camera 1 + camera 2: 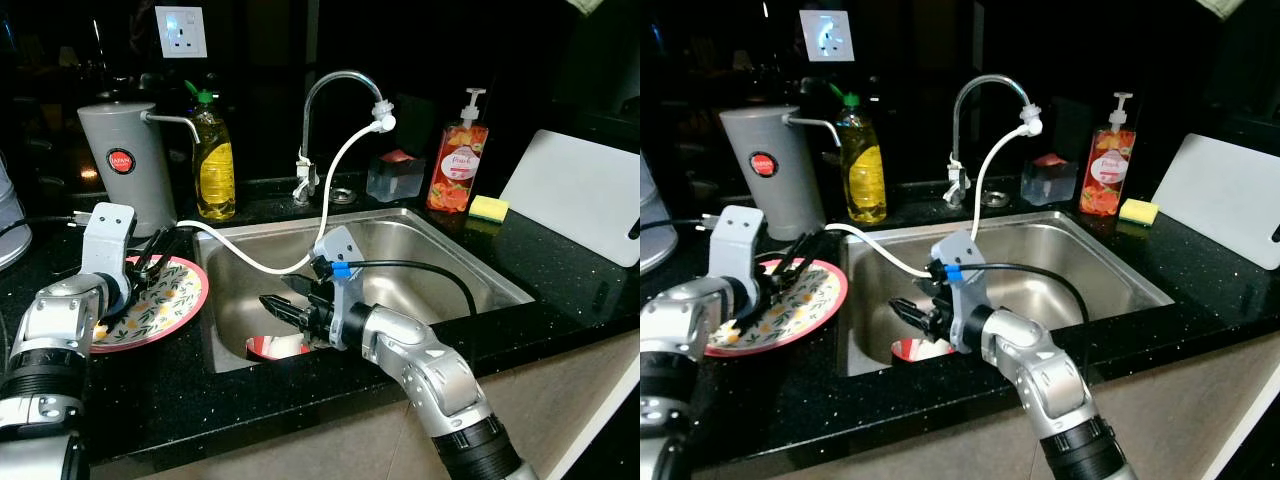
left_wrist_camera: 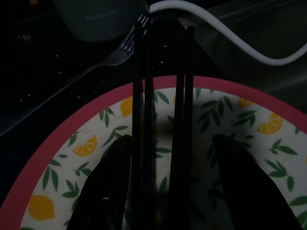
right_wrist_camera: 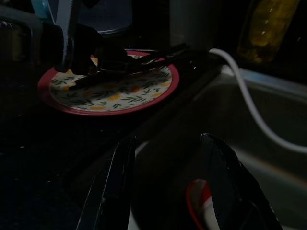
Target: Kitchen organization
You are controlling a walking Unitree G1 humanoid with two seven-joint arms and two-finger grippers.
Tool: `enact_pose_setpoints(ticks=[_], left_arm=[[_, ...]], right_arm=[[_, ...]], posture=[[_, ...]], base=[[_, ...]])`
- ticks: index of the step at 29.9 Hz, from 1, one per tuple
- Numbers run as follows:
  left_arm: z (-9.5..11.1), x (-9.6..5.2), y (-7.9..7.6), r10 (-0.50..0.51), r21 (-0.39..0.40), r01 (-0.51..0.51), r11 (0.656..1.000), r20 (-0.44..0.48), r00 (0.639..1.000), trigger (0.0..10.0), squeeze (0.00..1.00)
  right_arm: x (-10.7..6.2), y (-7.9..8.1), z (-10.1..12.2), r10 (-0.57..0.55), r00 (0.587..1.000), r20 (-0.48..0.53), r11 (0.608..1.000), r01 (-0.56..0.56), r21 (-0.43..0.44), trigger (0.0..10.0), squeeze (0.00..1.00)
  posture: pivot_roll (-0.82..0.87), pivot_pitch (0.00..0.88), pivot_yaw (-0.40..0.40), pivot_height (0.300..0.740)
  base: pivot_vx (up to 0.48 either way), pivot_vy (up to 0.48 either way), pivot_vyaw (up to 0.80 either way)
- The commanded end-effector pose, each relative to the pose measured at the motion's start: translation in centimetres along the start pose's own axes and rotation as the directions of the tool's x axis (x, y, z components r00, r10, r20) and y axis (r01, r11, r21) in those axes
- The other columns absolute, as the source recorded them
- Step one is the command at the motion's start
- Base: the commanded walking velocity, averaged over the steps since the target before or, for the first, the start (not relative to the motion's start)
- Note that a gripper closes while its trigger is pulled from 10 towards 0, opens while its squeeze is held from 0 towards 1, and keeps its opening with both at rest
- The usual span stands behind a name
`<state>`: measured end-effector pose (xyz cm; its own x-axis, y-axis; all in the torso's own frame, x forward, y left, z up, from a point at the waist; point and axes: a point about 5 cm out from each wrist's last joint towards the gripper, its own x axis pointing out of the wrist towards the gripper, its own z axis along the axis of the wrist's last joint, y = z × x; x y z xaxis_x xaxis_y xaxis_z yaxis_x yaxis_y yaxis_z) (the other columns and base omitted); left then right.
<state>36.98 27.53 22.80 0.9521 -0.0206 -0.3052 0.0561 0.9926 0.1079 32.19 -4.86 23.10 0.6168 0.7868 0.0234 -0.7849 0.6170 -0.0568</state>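
Over the lemon-patterned plate (image 1: 160, 300) with the pink rim, the left gripper (image 1: 150, 262) hangs low, its jaws released and spread wide; between them, in the left wrist view, lie several thin black sticks, probably chopsticks (image 2: 163, 120), resting across the plate. The jaws are on both sides of the sticks but do not close on them. Just beyond the plate's rim a metal fork (image 2: 112, 55) lies on the black tabletop (image 1: 250, 400).

Above the steel sink (image 1: 440, 250), the right gripper (image 1: 283, 308) points toward the sink's left wall, jaws also released. Under it, on the sink floor, sits a red-rimmed white dish (image 1: 275, 347), not touched by the jaws as far as I can tell.

A white hose (image 1: 335, 180) runs from the curved tap (image 1: 335, 85) down across the sink's edge. Behind the plate stands a grey water filter, and beside it a bottle of yellow dish liquid (image 1: 214, 165). Behind the sink, to the right, are a small clear container (image 1: 395, 178), an orange pump bottle of soap (image 1: 458, 165), a yellow sponge (image 1: 489, 208) and a white cutting board (image 1: 585, 195) leaning at the wall.
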Motion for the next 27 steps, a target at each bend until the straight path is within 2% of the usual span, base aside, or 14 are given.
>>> enact_pose_setpoints(ticks=[1, 2, 4, 7, 9, 11, 12, 13, 15, 17, 18, 22, 25, 27], left_arm=[[0.6, -0.2, 0.7, 0.022, 0.021, -0.022, 1.0, 0.01, 1.0, 10.0, 0.0], [0.5, -0.1, 0.8, 0.023, 0.021, -0.023, 0.999, 0.011, 1.0, 10.0, 0.0], [0.5, -0.1, 0.7, 0.023, 0.02, -0.023, 1.0, 0.012, 1.0, 10.0, 0.0], [0.8, -0.1, 0.4, 0.01, 0.011, -0.01, 1.0, 0.036, 0.999, 10.0, 0.0], [0.8, -0.1, 0.4, 0.01, 0.011, -0.01, 1.0, 0.037, 0.999, 10.0, 0.0], [1.3, -0.2, 0.3, 0.003, 0.012, -0.003, 1.0, 0.06, 0.998, 10.0, 0.0], [1.8, -0.3, 0.1, -0.005, 0.013, 0.004, 1.0, 0.084, 0.996, 10.0, 0.0], [1.8, -0.3, 0.1, -0.005, 0.013, 0.004, 1.0, 0.084, 0.996, 10.0, 0.0], [2.4, -0.5, -0.4, -0.026, 0.018, 0.024, 1.0, 0.11, 0.994, 10.0, 0.0], [2.9, -0.6, -0.8, -0.046, 0.024, 0.044, 0.999, 0.13, 0.99, 10.0, 0.0], [3.1, -0.6, -1.0, -0.053, 0.028, 0.05, 0.998, 0.139, 0.989, 10.0, 0.0], [3.4, -0.8, -1.1, -0.058, 0.032, 0.054, 0.998, 0.151, 0.987, 10.0, 0.0], [3.5, -0.8, -1.1, -0.059, 0.034, 0.054, 0.998, 0.156, 0.986, 10.0, 0.0], [3.5, -0.8, -1.1, -0.058, 0.033, 0.054, 0.998, 0.157, 0.986, 10.0, 0.0]], right_arm=[[0.0, -0.4, 0.1, -0.013, 1.0, -0.008, 0.999, 0.013, 0.039, 10.0, 0.0], [0.0, -0.7, 0.1, -0.048, 0.999, -0.018, 0.997, 0.049, 0.063, 10.0, 0.0], [0.0, -0.8, 0.1, -0.059, 0.998, -0.02, 0.996, 0.06, 0.069, 10.0, 0.0], [0.1, -1.4, 0.5, -0.134, 0.99, -0.046, 0.988, 0.137, 0.07, 10.0, 0.0], [0.1, -1.4, 0.5, -0.134, 0.99, -0.047, 0.988, 0.137, 0.073, 10.0, 0.0], [0.0, -2.1, 1.6, -0.233, 0.972, -0.009, 0.971, 0.233, 0.047, 10.0, 0.0], [-0.1, -2.5, 2.7, -0.303, 0.953, 0.002, 0.953, 0.303, -0.005, 10.0, 0.0], [-0.1, -2.5, 2.7, -0.303, 0.953, 0.002, 0.953, 0.303, -0.005, 10.0, 0.0], [-0.2, -2.7, 4.0, -0.36, 0.932, 0.04, 0.929, 0.362, -0.069, 10.0, 0.0], [-0.2, -2.5, 5.1, -0.356, 0.932, 0.067, 0.932, 0.36, -0.05, 10.0, 0.0], [0.0, -2.5, 5.4, -0.347, 0.936, 0.066, 0.938, 0.347, 0.009, 10.0, 0.0], [0.1, -3.1, 5.9, -0.35, 0.935, 0.06, 0.936, 0.346, 0.069, 10.0, 0.0], [0.2, -3.4, 5.9, -0.34, 0.94, 0.031, 0.937, 0.336, 0.095, 10.0, 0.0], [0.2, -3.4, 5.9, -0.322, 0.947, 0.014, 0.944, 0.32, 0.081, 10.0, 0.0]], posture=[[-0.06, 0.0, -0.016, 0.74], [-0.06, 0.0, -0.017, 0.74], [-0.06, 0.0, -0.017, 0.74], [-0.06, 0.0, -0.02, 0.74], [-0.06, 0.0, -0.02, 0.74], [-0.06, 0.0, -0.021, 0.74], [-0.07, 0.0, -0.021, 0.74], [-0.07, 0.0, -0.021, 0.74], [-0.07, 0.0, -0.021, 0.74], [-0.07, 0.0, -0.021, 0.74], [-0.06, 0.0, -0.021, 0.74], [-0.06, 0.0, -0.021, 0.74], [-0.06, 0.0, -0.021, 0.74], [-0.06, 0.0, -0.021, 0.74]], base=[[0.0, 0.0, 0.0], [0.0, 0.0, 0.0], [0.0, 0.0, 0.0], [0.0, 0.0, 0.0], [0.0, 0.0, 0.0], [0.0, 0.0, 0.0], [0.0, 0.0, 0.0], [0.0, 0.0, 0.0], [0.0, 0.0, 0.0], [0.0, 0.0, 0.0], [0.0, 0.0, 0.0], [0.0, 0.0, 0.0], [0.0, 0.0, 0.0], [0.0, 0.0, 0.0]])
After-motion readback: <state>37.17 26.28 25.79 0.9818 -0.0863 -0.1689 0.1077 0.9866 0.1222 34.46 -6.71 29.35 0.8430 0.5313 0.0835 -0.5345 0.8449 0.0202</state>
